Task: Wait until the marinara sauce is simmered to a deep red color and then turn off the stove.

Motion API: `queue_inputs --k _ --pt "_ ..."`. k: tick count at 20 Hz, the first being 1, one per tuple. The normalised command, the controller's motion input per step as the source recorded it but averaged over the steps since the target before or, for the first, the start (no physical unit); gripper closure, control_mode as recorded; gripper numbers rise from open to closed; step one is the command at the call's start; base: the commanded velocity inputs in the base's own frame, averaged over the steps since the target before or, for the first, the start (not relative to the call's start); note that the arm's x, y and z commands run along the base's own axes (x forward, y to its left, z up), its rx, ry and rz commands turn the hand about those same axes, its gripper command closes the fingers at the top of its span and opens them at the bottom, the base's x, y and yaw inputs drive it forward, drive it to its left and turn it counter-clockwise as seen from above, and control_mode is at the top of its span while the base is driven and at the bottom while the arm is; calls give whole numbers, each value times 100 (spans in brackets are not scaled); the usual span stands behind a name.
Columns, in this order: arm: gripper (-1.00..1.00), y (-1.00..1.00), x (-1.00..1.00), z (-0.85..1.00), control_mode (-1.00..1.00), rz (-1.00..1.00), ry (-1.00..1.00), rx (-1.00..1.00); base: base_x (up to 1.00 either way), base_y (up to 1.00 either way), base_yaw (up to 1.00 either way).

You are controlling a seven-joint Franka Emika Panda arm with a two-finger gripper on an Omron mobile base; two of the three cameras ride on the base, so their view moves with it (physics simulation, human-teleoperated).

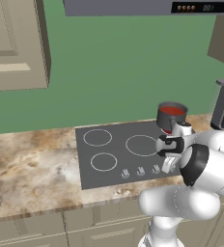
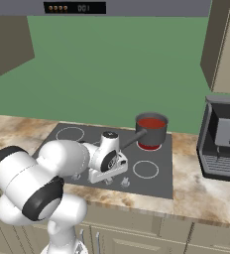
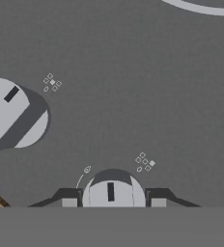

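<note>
The stove (image 3: 133, 72) knob (image 3: 112, 193) you wanted sat at bottom centre of the hand view, squarely between your open jaws (image 3: 113, 198).

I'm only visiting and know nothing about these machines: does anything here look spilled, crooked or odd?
Nothing stands out. The pot stands upright on the stove, the marinara sauce stays inside it, and the pincer straddles one knob.
</note>
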Motion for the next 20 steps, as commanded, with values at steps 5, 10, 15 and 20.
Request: queue_inputs --k 5,10,15,20 --pt "100 0 0 0 -100 0 0 0 0 0 0" --pt "100 0 0 -1 -100 0 0 0 0 0 0" --pt "100 0 0 0 -100 0 0 0 0 0 0" --pt "100 0 0 0 -100 0 0 0 0 0 0"
